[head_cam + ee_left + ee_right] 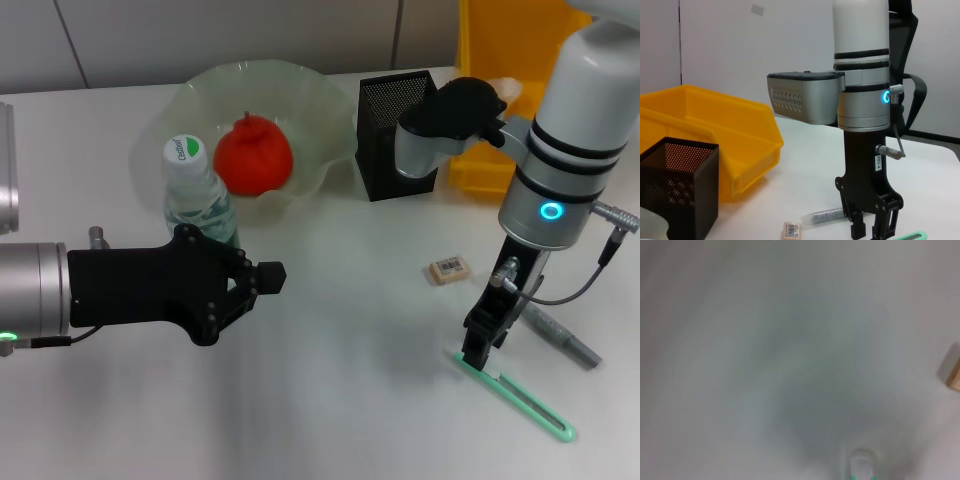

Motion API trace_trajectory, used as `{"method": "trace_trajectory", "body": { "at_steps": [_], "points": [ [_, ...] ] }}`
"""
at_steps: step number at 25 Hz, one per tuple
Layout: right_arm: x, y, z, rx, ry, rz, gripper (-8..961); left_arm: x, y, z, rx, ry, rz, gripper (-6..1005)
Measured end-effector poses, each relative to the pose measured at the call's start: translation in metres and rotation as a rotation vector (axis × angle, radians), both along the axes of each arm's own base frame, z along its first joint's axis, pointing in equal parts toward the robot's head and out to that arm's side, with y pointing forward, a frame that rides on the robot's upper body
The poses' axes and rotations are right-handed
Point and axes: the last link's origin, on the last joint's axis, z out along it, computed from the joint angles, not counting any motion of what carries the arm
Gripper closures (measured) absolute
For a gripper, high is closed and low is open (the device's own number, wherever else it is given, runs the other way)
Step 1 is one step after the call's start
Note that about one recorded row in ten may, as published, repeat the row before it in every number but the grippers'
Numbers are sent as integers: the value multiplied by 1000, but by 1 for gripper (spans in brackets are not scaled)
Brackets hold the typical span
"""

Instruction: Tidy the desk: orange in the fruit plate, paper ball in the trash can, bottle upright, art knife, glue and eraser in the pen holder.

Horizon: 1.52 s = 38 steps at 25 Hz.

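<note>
So the right gripper is down at the white desk, pointing straight down with its tips right at the near end of the green art knife. The knife lies flat on the desk, running diagonally away from the gripper toward the front right. In the left wrist view the same gripper shows a small gap between its two fingers, so it's slightly parted, and I can't tell if it actually has a grip on the knife or is just touching down over it.

The grey glue stick is lying on its side just behind the gripper, right next to the knife but not touching it as far as I can see. The eraser sits flat a bit further back, between the gripper and the black mesh pen holder.

The orange is already in the translucent fruit plate, and the water bottle with its white cap stands upright just in front of the plate. A yellow bin sits to the right of the pen holder.

The left gripper hovers over the desk on the left, fingers close together, holding nothing. The right wrist view is mostly blurry desk, with a bit of the knife's green tip.
</note>
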Motion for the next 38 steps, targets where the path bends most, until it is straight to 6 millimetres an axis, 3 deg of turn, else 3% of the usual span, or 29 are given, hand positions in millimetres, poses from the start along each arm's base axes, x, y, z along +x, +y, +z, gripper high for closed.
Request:
{"method": "trace_trajectory", "body": {
  "at_steps": [38],
  "points": [
    [2,-4,-7,-31,-2,13,628,-1,1,-2,-2,0,3,995]
  ]
}}
